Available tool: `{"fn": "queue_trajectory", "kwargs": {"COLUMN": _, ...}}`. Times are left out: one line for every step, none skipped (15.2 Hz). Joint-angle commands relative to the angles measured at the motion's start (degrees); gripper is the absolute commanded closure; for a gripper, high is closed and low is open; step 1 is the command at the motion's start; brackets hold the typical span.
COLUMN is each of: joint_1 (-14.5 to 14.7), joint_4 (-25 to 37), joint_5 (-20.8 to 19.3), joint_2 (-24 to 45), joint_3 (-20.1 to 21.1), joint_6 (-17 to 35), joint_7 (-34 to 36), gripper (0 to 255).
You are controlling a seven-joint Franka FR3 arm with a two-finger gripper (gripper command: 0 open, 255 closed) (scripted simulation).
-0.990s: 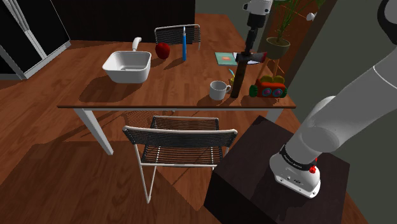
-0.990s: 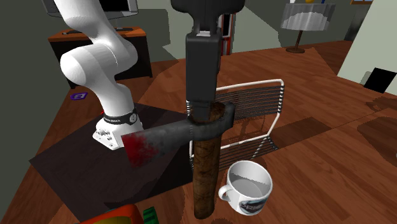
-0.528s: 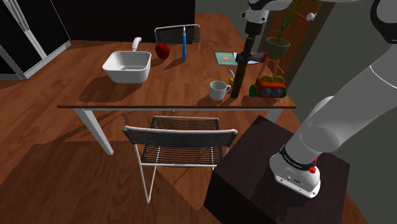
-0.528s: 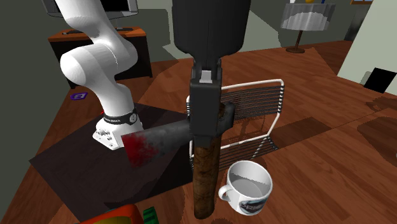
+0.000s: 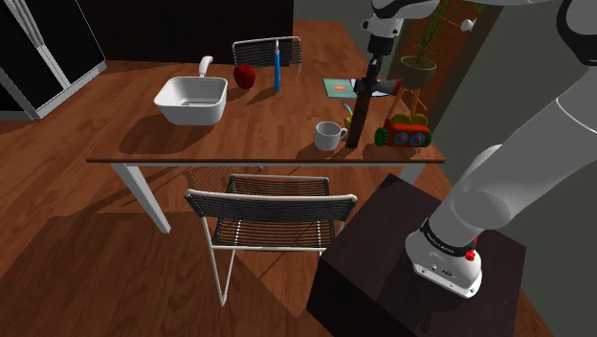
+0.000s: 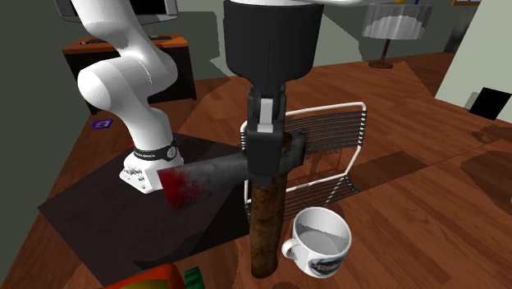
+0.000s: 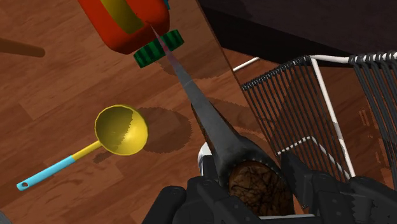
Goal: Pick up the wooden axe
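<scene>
**Shoulder view.** My gripper (image 5: pixel 369 80) hangs over the part of the bench (image 5: pixel 268 124) toward the shoulder view's right. It is closed on the axe (image 5: pixel 357 123), which stands upright between a white mug (image 5: pixel 330 135) and a red and green toy (image 5: pixel 406 131). The jaws clasp the handle at the level of the head, which juts toward that view's right. The handle's lower end is close to the bench top; I cannot tell whether it touches. Farther along the bench are a white basin (image 5: pixel 191 100), a red apple (image 5: pixel 245 76) and an upright blue object (image 5: pixel 276 65). A wire-backed chair (image 5: pixel 271 213) stands at the near edge, beside my dark stand (image 5: pixel 383 268).

**Second exterior view.** The handle is brown and rough, like bark. The head is dark grey with a red-stained edge and points to that view's left, toward my arm's base. The mug sits just beside the handle, on that view's right.

**Wrist view.** The round brown top of the handle sits between my jaws, clasped on both sides. The thin edge of the blade runs away from the gripper toward the toy. A yellow ladle (image 7: pixel 121 130) with a light blue handle lies on the bench near the blade, apart from it.
</scene>
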Motion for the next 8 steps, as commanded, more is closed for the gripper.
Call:
{"fn": "queue_trajectory", "kwargs": {"joint_1": 0.0, "joint_4": -0.1, "joint_5": 0.0, "joint_2": 0.0, "joint_3": 0.0, "joint_6": 0.0, "joint_7": 0.0, "gripper": 255}}
{"fn": "queue_trajectory", "kwargs": {"joint_1": 0.0, "joint_4": -0.1, "joint_5": 0.0, "joint_2": 0.0, "joint_3": 0.0, "joint_6": 0.0, "joint_7": 0.0, "gripper": 255}}
{"fn": "queue_trajectory", "kwargs": {"joint_1": 0.0, "joint_4": -0.1, "joint_5": 0.0, "joint_2": 0.0, "joint_3": 0.0, "joint_6": 0.0, "joint_7": 0.0, "gripper": 255}}
{"fn": "queue_trajectory", "kwargs": {"joint_1": 0.0, "joint_4": 0.1, "joint_5": 0.1, "joint_2": 0.1, "joint_3": 0.0, "joint_6": -0.1, "joint_7": 0.0, "gripper": 255}}
{"fn": "queue_trajectory", "kwargs": {"joint_1": 0.0, "joint_4": 0.7, "joint_5": 0.0, "joint_2": 0.0, "joint_3": 0.0, "joint_6": -0.9, "joint_7": 0.0, "gripper": 255}}
{"fn": "queue_trajectory", "kwargs": {"joint_1": 0.0, "joint_4": 1.4, "joint_5": 0.0, "joint_2": -0.1, "joint_3": 0.1, "joint_6": -1.6, "joint_7": 0.1, "gripper": 255}}
{"fn": "queue_trajectory", "kwargs": {"joint_1": 0.1, "joint_4": 2.1, "joint_5": 0.0, "joint_2": -0.2, "joint_3": 0.1, "joint_6": -2.4, "joint_7": 0.1, "gripper": 255}}
{"fn": "queue_trajectory", "kwargs": {"joint_1": 0.1, "joint_4": 2.8, "joint_5": 0.0, "joint_2": -0.3, "joint_3": 0.1, "joint_6": -3.2, "joint_7": 0.2, "gripper": 255}}
